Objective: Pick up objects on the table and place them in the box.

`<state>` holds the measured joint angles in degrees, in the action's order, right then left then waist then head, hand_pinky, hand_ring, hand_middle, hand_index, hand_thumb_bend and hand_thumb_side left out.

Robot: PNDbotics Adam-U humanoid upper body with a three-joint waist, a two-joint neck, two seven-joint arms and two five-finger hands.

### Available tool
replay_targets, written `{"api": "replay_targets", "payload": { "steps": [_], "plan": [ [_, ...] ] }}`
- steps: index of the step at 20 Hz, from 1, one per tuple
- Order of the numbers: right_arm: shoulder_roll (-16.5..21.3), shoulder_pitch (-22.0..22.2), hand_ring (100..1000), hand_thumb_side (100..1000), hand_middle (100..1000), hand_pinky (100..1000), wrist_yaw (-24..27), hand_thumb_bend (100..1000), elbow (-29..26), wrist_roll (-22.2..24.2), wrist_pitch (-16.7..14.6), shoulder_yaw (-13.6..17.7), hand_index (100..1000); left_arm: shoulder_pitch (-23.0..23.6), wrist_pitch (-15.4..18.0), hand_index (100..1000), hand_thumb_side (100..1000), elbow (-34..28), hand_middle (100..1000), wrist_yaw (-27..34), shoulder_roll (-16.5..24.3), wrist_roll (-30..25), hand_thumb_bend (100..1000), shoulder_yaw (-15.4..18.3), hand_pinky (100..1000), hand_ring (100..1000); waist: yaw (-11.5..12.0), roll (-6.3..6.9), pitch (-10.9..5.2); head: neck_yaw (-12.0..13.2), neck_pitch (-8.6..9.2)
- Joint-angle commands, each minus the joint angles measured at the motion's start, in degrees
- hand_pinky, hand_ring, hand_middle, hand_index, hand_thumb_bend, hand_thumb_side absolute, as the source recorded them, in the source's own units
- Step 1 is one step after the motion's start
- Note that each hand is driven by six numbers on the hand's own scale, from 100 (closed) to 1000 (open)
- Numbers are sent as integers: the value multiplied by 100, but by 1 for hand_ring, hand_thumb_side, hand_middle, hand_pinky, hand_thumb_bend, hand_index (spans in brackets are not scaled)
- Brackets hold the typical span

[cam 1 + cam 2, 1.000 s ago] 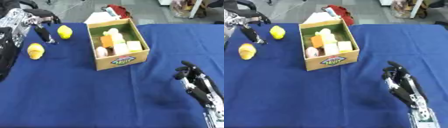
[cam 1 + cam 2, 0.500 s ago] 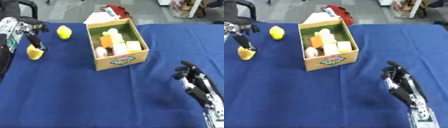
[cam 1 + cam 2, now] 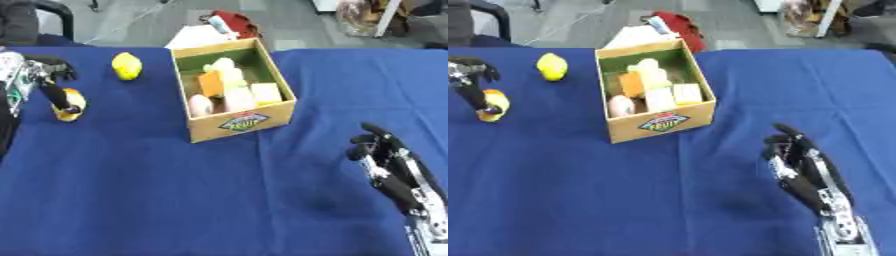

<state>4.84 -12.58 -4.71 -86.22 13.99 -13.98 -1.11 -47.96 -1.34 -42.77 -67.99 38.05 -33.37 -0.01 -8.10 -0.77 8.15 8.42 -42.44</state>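
Observation:
A cardboard box (image 3: pixel 242 122) stands on the blue table, holding several items: orange, pale yellow, white and pink pieces. A yellow lemon (image 3: pixel 127 66) lies to the box's left at the back. Nearer the left edge lies a yellow-orange fruit (image 3: pixel 72 106). My left hand (image 3: pixel 44 80) is at its left, fingers pointing right and thumb across its front. It is not lifted. My right hand (image 3: pixel 802 170) rests open at the lower right, fingers up, holding nothing.
A red and white bundle (image 3: pixel 223 27) lies beyond the box past the table's far edge. A dark chair (image 3: pixel 35 15) stands at the far left. Bare blue cloth (image 3: pixel 175 200) stretches across the front.
My left hand has moved down and to the left, from beside the lemon to the yellow-orange fruit. The right hand has stayed still.

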Motion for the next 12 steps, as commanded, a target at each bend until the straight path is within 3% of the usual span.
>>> {"api": "replay_targets", "payload": {
  "steps": [1, 6, 9, 12],
  "plan": [
    [80, -56, 625, 378, 669, 657, -14, 100, -78, -12, -9, 27, 903, -48, -91, 866, 225, 75, 758, -42, 194, 259, 460, 100, 734, 691, 2, 0, -50, -7, 58],
    [69, -60, 626, 375, 670, 657, -15, 100, -75, 2, -6, 23, 903, 46, -117, 797, 214, 229, 664, -17, 109, 583, 429, 91, 691, 604, 4, -19, -47, -20, 73],
    [73, -57, 625, 375, 670, 657, -14, 100, -71, -2, -3, 33, 903, 70, -106, 703, 193, 238, 535, -23, 111, 761, 359, 86, 640, 510, -1, -27, -51, -17, 62],
    [75, -51, 625, 375, 670, 657, -19, 100, -61, -6, 3, 36, 903, 39, -46, 660, 183, 71, 486, -65, 173, 903, 298, 69, 622, 474, 9, -22, -55, -22, 60]
  ]
}}
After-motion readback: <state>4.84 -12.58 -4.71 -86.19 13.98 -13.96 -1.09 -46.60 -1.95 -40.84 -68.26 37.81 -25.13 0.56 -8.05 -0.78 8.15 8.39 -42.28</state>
